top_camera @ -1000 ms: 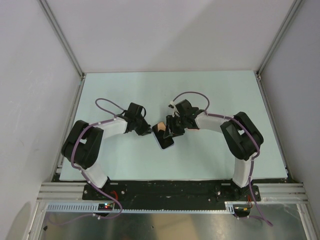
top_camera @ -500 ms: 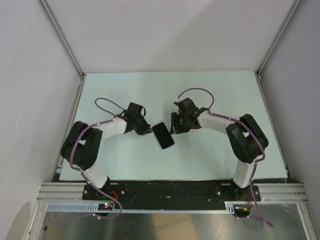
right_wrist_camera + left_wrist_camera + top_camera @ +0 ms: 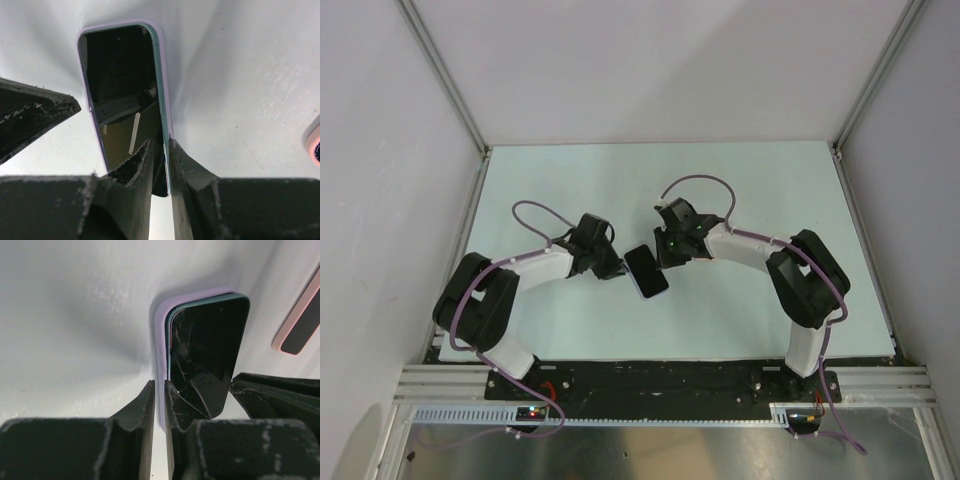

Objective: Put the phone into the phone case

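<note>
The phone, dark screen up, lies inside the lilac phone case on the table's middle. In the left wrist view the phone has a teal rim showing just inside the case's edge. My left gripper is nearly closed, its jaws straddling the case's left long edge. My right gripper is nearly closed across the opposite long edge, one finger over the phone's screen and one outside the case.
A pink-rimmed dark object lies on the table just beyond the phone; its corner also shows in the right wrist view. The pale table is bounded by white walls and metal rails.
The right gripper drew back from the phone, then came back down onto its far right edge. The left gripper stayed at the left edge; the phone has barely moved.
</note>
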`<state>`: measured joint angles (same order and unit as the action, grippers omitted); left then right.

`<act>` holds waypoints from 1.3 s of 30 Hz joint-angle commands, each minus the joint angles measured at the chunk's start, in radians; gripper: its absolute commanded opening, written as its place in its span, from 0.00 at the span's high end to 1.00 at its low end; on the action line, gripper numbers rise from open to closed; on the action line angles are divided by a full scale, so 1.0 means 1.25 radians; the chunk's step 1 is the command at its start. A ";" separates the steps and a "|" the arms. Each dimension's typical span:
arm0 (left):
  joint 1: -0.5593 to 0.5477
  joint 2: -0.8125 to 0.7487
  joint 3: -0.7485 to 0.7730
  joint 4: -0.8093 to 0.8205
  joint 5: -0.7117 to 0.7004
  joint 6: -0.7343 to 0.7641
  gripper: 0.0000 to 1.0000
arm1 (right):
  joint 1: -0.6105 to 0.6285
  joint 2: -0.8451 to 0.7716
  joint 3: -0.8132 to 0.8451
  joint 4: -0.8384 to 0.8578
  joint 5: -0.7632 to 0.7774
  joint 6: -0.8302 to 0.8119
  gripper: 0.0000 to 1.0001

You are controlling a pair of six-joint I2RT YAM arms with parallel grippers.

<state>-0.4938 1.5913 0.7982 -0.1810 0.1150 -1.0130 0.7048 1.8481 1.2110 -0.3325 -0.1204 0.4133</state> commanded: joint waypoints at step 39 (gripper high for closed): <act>-0.024 0.050 0.069 0.016 0.015 0.024 0.86 | 0.080 0.089 0.042 -0.041 0.061 0.018 1.00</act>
<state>-0.5213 1.6405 0.8440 -0.1879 0.1181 -1.0096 0.7483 1.8889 1.2587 -0.3862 -0.0341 0.4004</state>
